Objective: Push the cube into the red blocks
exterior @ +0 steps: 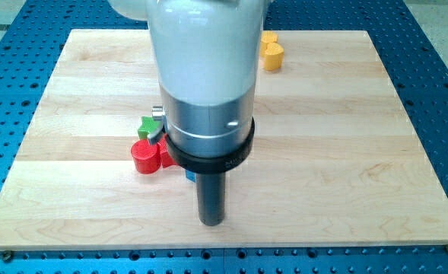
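My tip (211, 221) rests on the wooden board (345, 152) near the view's bottom centre. Two red blocks lie just left of the rod: a red round one (143, 157) and a second red block (165, 154) partly hidden behind the arm's collar. A blue block (189, 174), probably the cube, shows only as a sliver at the rod's left side, right of the red blocks and above my tip. A green star-shaped block (148, 127) sits just above the red ones.
A yellow block (271, 51) lies near the board's top edge, right of the arm. The arm's wide white and grey body (204, 76) hides the board's middle. A blue perforated table (436, 61) surrounds the board.
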Robot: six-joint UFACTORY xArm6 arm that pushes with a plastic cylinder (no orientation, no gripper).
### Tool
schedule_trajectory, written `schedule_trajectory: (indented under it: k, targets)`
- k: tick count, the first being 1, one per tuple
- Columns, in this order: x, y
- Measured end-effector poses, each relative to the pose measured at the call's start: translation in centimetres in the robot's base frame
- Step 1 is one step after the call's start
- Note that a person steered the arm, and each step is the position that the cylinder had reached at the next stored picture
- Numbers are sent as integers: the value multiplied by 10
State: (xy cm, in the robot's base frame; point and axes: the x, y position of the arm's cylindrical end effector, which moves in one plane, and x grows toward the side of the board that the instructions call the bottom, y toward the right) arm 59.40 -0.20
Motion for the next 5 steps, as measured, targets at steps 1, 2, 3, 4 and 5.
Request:
schedule_trajectory:
  k: [1,2,3,4,5]
  targets:
    - [-42,63]
    - [-65,40]
    - [-47,-11]
    - [-8,-60]
    - [12,-66]
